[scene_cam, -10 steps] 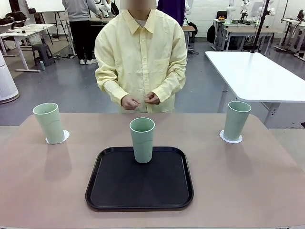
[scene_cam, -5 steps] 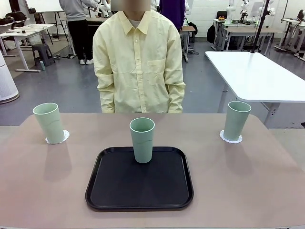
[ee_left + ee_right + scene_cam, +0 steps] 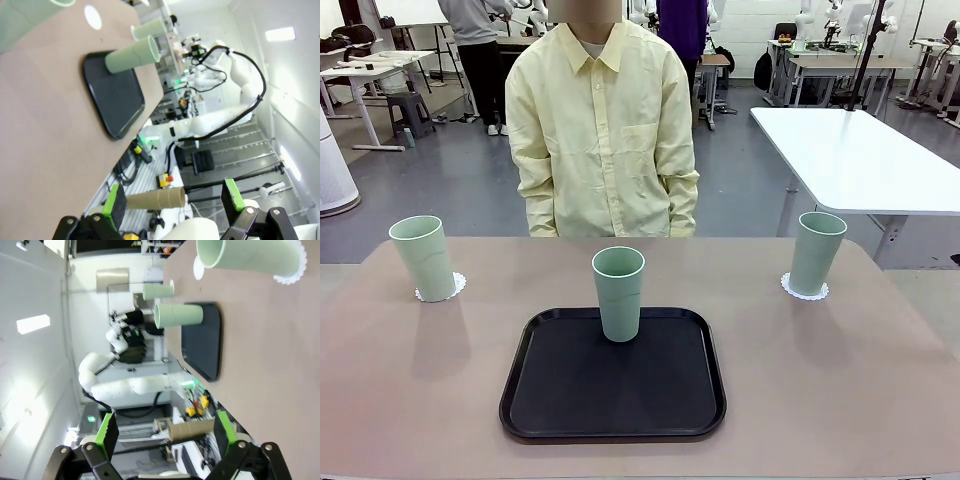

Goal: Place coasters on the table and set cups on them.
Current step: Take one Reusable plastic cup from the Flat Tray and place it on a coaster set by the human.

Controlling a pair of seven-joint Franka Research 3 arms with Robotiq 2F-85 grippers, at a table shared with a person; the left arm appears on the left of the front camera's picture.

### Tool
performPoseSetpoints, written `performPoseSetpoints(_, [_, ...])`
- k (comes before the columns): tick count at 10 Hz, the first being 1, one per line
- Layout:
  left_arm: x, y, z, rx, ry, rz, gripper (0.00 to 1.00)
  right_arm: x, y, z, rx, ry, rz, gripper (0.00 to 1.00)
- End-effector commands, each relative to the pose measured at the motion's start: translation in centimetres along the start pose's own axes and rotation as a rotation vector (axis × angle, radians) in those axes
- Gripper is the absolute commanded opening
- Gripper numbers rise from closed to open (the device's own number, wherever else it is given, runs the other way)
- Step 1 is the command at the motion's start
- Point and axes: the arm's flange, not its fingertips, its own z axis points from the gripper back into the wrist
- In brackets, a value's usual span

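Done: left cup on left coaster, right cup on right coaster, both pairs on the table. Outstanding: middle cup, upright on the black tray, no coaster seen beneath. Tools: left gripper and right gripper spread, holding nothing.

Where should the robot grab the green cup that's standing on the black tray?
Probably the middle of the cup, pinched across its left and right walls, coming in level from the robot's near side. It stands upright and widens toward the rim, so a side pinch should keep it from slipping down. The tray is bare in front of it, and the person stands behind.
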Motion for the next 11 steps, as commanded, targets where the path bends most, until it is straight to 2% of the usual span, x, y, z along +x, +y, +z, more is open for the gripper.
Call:
performPoseSetpoints(1, [0.0, -0.3, 0.1, -0.003, -0.005, -0.003, 1.00, -1.0, 6.1, -1.5, -0.179, 0.068, 0.191, 1.00])
performPoseSetpoints(3, [0.0, -0.3, 0.1, -0.003, -0.005, -0.003, 1.00, -2.1, 13.2, -5.3, -0.348, 0.164, 0.416, 1.00])
performPoseSetpoints(4, [0.0, -0.3, 0.1, -0.003, -0.005, -0.003, 1.00, -2.9, 16.7, -8.3, -0.425, 0.266, 0.560, 1.00])
performPoseSetpoints(6, [0.0, -0.3, 0.1, -0.003, -0.005, -0.003, 1.00, -3.5, 20.5, -15.3, -0.523, 0.360, 0.751, 1.00])
performPoseSetpoints(8, [0.0, -0.3, 0.1, -0.003, -0.005, -0.003, 1.00, -3.7, 20.8, -23.1, -0.583, 0.452, 0.924, 1.00])
performPoseSetpoints(9, [0.0, -0.3, 0.1, -0.003, -0.005, -0.003, 1.00, -3.6, 19.7, -27.1, -0.631, 0.478, 1.035, 1.00])
performPoseSetpoints(11, [0.0, -0.3, 0.1, -0.003, -0.005, -0.003, 1.00, -2.9, 16.9, -31.2, -0.640, 0.438, 1.214, 1.00])
